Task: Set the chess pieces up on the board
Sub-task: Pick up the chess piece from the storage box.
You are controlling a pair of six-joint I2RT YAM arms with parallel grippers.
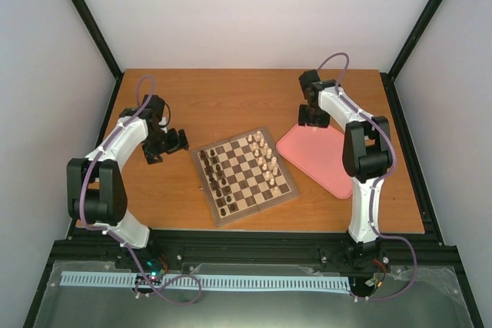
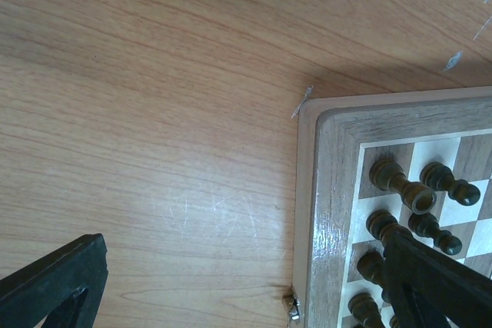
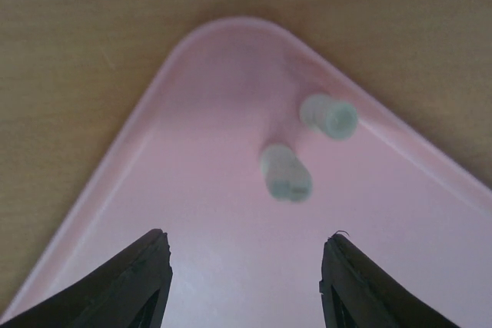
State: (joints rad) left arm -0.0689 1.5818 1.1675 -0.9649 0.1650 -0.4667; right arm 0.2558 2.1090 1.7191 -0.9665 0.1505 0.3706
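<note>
1. Table (image 1: 231, 97): bare wood lies at 12 o'clock of the board and at its 9 o'clock side.
2. Board (image 1: 211, 217): mid-table and turned, its side edges running about 11 to 5 o'clock in the top view.
3. Pink tray (image 1: 338, 182): just beside the board's 3 o'clock edge; cannot tell whether they touch.
4. Right gripper (image 3: 246, 237): over the tray's far corner, fingers spread, nothing between them.
5. Left gripper (image 2: 244, 236): at 9 o'clock of the board, by its corner, fingers spread wide and empty.
6. Dark pieces (image 1: 215, 178): two rows along the board's 9 o'clock side.
7. Chess pieces (image 1: 265, 157): upright in rows along the 3 o'clock side. Two more (image 3: 286, 172) are in the tray corner, blurred and apart; they stand upright.
</note>
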